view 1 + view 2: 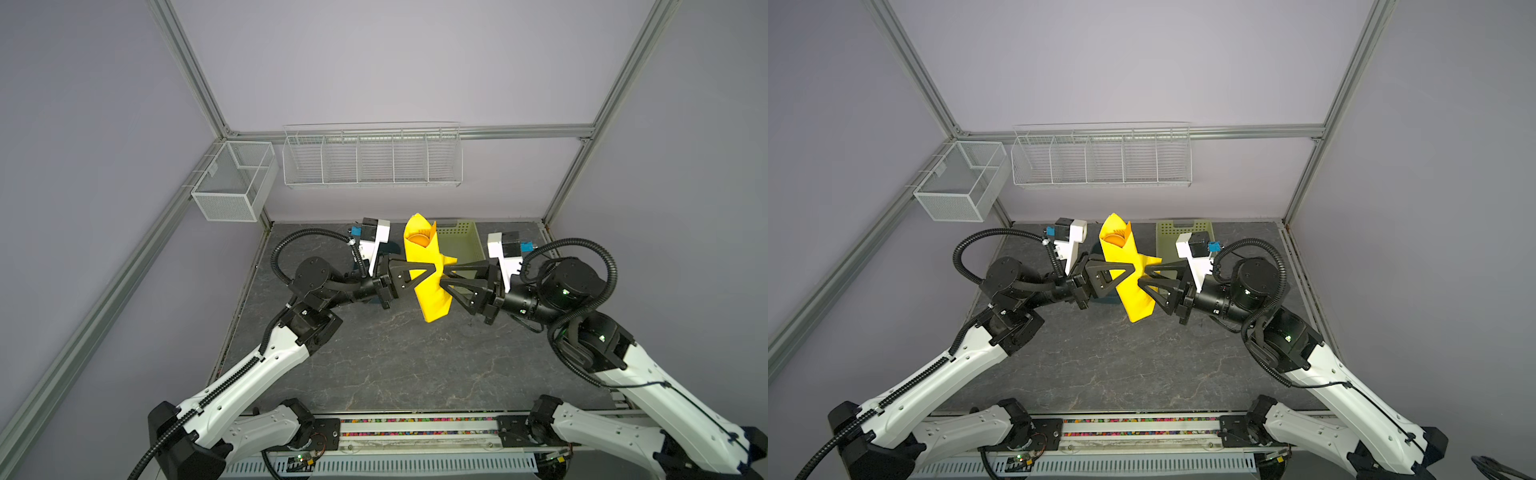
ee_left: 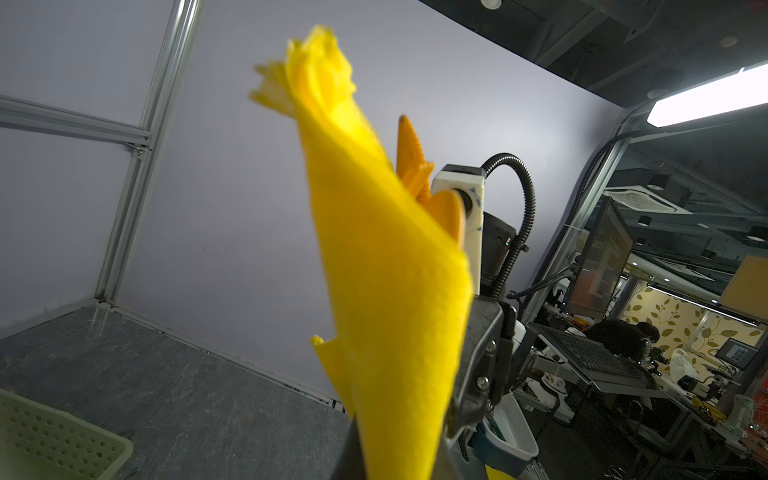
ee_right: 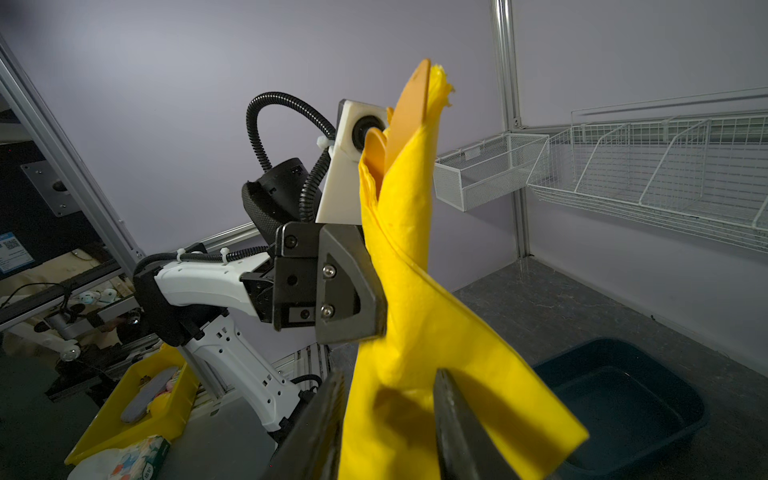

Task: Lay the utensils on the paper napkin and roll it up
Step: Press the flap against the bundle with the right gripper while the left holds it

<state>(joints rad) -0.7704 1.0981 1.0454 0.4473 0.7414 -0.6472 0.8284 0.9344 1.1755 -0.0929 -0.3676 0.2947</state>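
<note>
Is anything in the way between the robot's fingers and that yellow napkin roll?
Nothing visible does. The left gripper is shut on the paper napkin, held above the table, and the right gripper has the roll between its fingers. The utensils poke from its top.

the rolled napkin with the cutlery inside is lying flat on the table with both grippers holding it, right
Not on the table: the paper napkin, rolled around the utensils, is up in the air, roughly upright, as the right wrist view shows. The left gripper and right gripper both hold it.
</note>
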